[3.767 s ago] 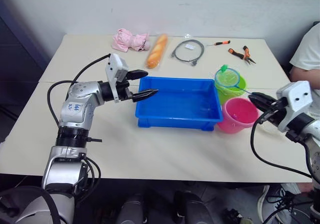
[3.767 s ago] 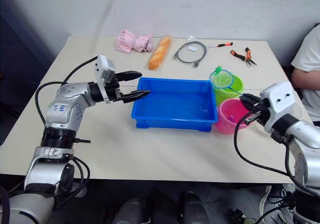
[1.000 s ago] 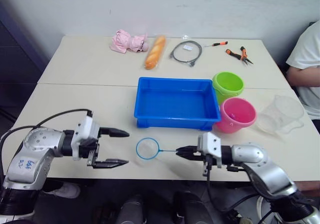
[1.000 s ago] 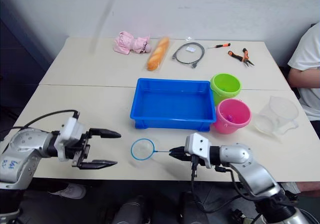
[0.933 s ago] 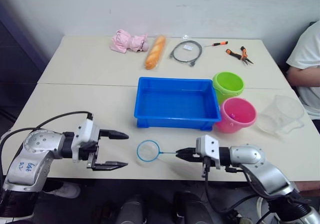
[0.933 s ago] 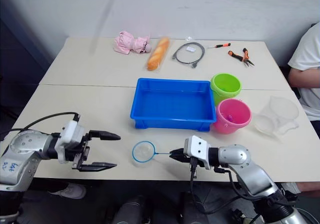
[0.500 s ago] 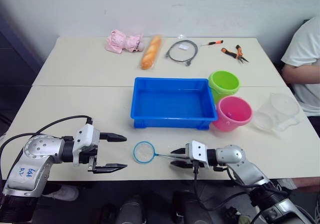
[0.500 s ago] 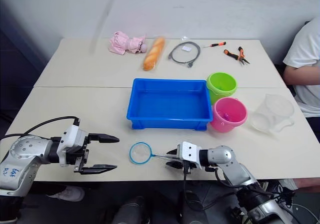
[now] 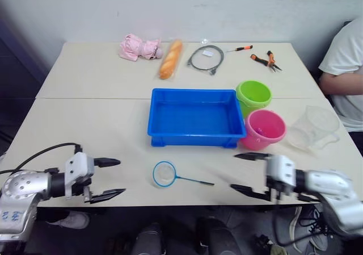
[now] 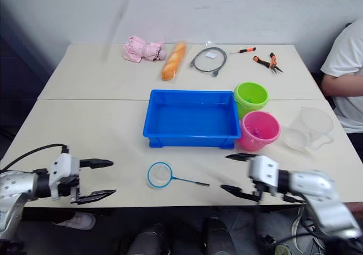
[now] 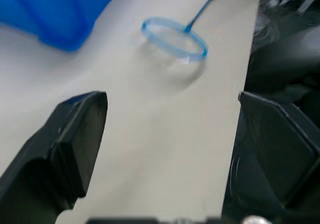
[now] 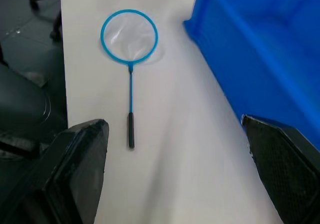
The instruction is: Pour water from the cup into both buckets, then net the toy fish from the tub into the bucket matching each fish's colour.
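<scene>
The net (image 9: 165, 173) lies flat on the table near the front edge, its dark handle pointing right. My right gripper (image 9: 233, 171) is open just right of the handle's end, touching nothing. My left gripper (image 9: 117, 177) is open at the front left, a short way from the hoop. Behind the net sits the blue tub (image 9: 195, 134). The green bucket (image 9: 253, 94) and the pink bucket (image 9: 264, 129) stand at its right end. The clear cup (image 9: 315, 126) rests right of the pink bucket. A purple toy fish is in the pink bucket.
Along the table's back edge lie a pink soft toy (image 9: 138, 46), a bread loaf (image 9: 170, 58), a grey coiled cable (image 9: 205, 57), a screwdriver (image 9: 244, 48) and pliers (image 9: 266, 61). A person in a white shirt (image 9: 346, 56) sits at the right edge.
My right gripper has opened, let go of the net's handle and drawn back to the right. The net stays on the table. My left gripper has drawn back to the left.
</scene>
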`<state>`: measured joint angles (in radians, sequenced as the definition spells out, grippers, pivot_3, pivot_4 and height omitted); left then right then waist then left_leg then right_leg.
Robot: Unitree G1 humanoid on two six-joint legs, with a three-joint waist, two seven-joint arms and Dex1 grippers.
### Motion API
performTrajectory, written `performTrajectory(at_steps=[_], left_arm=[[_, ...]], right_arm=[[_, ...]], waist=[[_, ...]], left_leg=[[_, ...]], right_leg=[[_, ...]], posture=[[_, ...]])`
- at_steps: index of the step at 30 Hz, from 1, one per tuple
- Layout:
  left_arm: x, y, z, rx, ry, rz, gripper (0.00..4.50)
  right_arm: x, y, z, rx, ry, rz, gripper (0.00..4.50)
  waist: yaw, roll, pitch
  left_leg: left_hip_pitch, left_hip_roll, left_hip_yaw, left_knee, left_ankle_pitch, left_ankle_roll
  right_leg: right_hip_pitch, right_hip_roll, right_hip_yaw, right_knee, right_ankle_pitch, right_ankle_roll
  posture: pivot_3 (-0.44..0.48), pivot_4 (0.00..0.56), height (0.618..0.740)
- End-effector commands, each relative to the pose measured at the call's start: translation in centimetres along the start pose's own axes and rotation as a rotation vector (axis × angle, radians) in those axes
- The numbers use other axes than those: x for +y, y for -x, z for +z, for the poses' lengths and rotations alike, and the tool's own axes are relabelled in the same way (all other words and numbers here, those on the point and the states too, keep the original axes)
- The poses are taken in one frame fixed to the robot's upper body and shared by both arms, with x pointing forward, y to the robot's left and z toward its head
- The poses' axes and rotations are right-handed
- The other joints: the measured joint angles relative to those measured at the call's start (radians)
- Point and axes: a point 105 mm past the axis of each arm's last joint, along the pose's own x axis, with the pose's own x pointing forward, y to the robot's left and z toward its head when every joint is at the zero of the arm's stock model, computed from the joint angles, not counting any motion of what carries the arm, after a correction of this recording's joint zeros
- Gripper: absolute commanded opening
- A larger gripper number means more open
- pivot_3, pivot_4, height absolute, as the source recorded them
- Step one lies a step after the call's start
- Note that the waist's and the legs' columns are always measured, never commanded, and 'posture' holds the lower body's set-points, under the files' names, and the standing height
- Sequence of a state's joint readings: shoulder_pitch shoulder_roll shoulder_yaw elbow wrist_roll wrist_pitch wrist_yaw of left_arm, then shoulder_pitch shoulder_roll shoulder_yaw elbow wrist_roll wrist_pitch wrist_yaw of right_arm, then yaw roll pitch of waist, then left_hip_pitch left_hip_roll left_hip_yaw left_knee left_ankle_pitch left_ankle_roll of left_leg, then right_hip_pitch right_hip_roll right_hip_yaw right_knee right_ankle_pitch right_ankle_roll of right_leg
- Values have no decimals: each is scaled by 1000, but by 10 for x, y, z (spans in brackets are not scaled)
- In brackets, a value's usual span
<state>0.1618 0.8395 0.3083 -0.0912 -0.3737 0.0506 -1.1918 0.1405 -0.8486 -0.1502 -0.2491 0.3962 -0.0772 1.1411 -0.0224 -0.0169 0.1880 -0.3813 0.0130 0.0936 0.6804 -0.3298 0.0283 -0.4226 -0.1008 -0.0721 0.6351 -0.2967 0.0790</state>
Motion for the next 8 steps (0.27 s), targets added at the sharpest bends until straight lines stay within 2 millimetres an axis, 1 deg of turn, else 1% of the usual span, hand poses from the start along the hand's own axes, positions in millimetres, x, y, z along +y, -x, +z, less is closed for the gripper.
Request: performTrajectory(at_steps=[1, 3, 4, 6, 8], left_arm=[[7, 22, -9, 48, -6, 79, 4500], [10, 30, -15, 57, 22, 119, 4500], [11, 32, -16, 58, 25, 132, 4500], [13, 33, -18, 57, 10, 152, 4500], [13, 31, -18, 47, -15, 153, 4500]], right_arm=[[2, 39, 12, 14, 143, -21, 4438], [-2, 62, 4, 77, 159, -77, 4438], [-4, 69, 2, 92, 162, -102, 4438], [-7, 76, -3, 112, 151, -120, 4438], [-9, 79, -7, 119, 141, -123, 4438]], waist=[[1, 0, 0], [1, 0, 0], [1, 0, 0], [1, 0, 0], [0, 0, 0]], left_leg=[[3, 0, 0, 0, 0, 0], [12, 1, -1, -2, -6, 7], [15, 1, -1, -4, -8, 5], [15, 1, -1, -4, -9, 4], [15, 1, -1, -4, -9, 3]], right_leg=[[4, 0, 0, -2, 0, 0], [14, 0, -2, -7, 0, 0], [17, 0, -2, -9, 0, 0], [17, 0, -1, -9, 0, 0], [16, -1, -1, -9, 0, 0]], posture=[[0, 150, 738], [0, 150, 738], [0, 150, 738], [0, 150, 738], [0, 150, 738]])
